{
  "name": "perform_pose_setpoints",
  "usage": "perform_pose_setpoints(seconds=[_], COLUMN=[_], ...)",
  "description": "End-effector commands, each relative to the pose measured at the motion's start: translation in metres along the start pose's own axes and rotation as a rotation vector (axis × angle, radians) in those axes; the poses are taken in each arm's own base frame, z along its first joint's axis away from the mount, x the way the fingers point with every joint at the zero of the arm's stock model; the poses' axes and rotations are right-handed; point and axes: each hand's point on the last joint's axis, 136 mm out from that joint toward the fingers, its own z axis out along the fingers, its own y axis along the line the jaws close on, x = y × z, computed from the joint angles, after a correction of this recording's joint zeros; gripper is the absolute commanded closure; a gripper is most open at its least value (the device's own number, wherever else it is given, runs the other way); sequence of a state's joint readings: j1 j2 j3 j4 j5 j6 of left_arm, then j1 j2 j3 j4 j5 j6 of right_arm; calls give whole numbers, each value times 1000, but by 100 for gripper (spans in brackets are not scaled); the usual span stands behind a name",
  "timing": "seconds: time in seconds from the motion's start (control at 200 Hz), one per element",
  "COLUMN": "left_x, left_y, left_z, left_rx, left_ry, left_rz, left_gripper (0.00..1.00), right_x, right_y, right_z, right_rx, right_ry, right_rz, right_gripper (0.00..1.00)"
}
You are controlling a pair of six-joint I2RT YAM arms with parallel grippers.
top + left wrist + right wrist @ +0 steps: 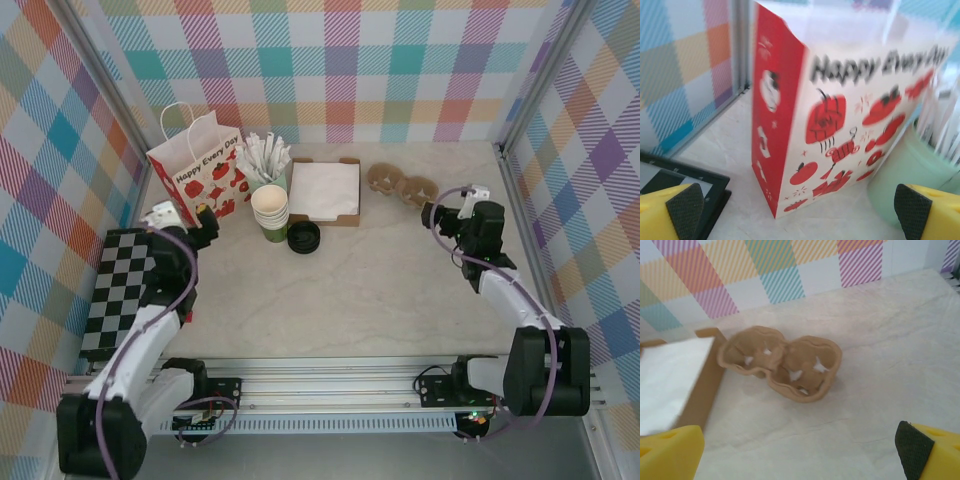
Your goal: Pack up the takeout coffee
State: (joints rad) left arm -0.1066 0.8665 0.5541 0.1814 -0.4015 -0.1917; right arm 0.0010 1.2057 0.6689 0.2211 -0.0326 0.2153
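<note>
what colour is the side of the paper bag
The bag has a red side, clearest in the left wrist view.

A brown pulp two-cup carrier (782, 365) lies empty on the marbled tabletop (890, 355), near the edge that meets the plaid wall (790, 275). Just beside it, at the left, a cardboard tray (702, 385) holds white napkins (667, 380). The right gripper (800, 452) is spread wide, its yellow fingers (670, 452) in the bottom corners.

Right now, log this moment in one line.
left gripper: open, facing paper bag | right gripper: open, facing cup carrier | held: nothing
</note>
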Motion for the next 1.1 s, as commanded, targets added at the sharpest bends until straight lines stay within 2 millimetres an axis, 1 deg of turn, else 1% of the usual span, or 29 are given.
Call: perform_pose_setpoints(seconds=[0.0, 0.01, 0.055, 0.11, 0.205, 0.27, 0.35, 0.4, 0.47, 0.495, 0.535, 0.575, 0.655, 0.72, 0.82, 0.875, 0.93, 1.095], left_x=[29, 27, 30, 34, 45, 53, 57, 60, 60, 63, 63, 63, 64, 67, 73, 77, 78, 79], left_y=[33, 33, 37, 32, -6, -33, -65, -85, -112, -121, -135, -144, -152, -153, -151, -151, -152, -157], left_z=[-37, -40, -55, -69, -75, -75, -70, -64, -52, -47, -38, -28, -7, 7, 26, 31, 35, 39], left_rx=[-182, -188, -231, -251, -137, -82, -42, -18, 24, 42, 68, 77, 43, 3, -53, -60, -62, -44], left_ry=[214, 221, 296, 383, 555, 659, 755, 802, 842, 860, 871, 874, 876, 887, 901, 908, 911, 911], left_rz=[-175, -195, -261, -360, -393, -346, -233, -159, -88, -72, -59, -37, 22, 69, 107, 111, 107, 100], left_gripper=[0, 0, 0, 0, 0, 3, 5, 7, 9, 10, 15, 19, 31, 39, 47, 49, 54, 73], right_x=[28, 28, 26, 24, 21, 17, 10, 7, 1, -1, -4, -5, -7, -6, -5, -3, -2, 1], right_y=[25, 28, 44, 62, 75, 76, 72, 73, 79, 82, 87, 91, 95, 95, 93, 91, 90, 88], right_z=[-12, -13, -16, -19, -19, -19, -20, -21, -23, -24, -25, -27, -30, -32, -35, -36, -37, -39], right_rx=[-86, -96, -166, -226, -212, -168, -112, -92, -98, -110, -127, -141, -154, -151, -140, -131, -123, -116], right_ry=[234, 246, 290, 328, 358, 360, 365, 382, 405, 411, 421, 428, 438, 445, 446, 448, 451, 458], right_rz=[260, 279, 345, 396, 427, 447, 507, 538, 555, 556, 553, 549, 536, 524, 506, 498, 491, 484], right_gripper=[0, 0, 0, 0, 0, 0, 0, 0, 0, 0, 0, 0, 0, 0, 0, 0, 0, 0])
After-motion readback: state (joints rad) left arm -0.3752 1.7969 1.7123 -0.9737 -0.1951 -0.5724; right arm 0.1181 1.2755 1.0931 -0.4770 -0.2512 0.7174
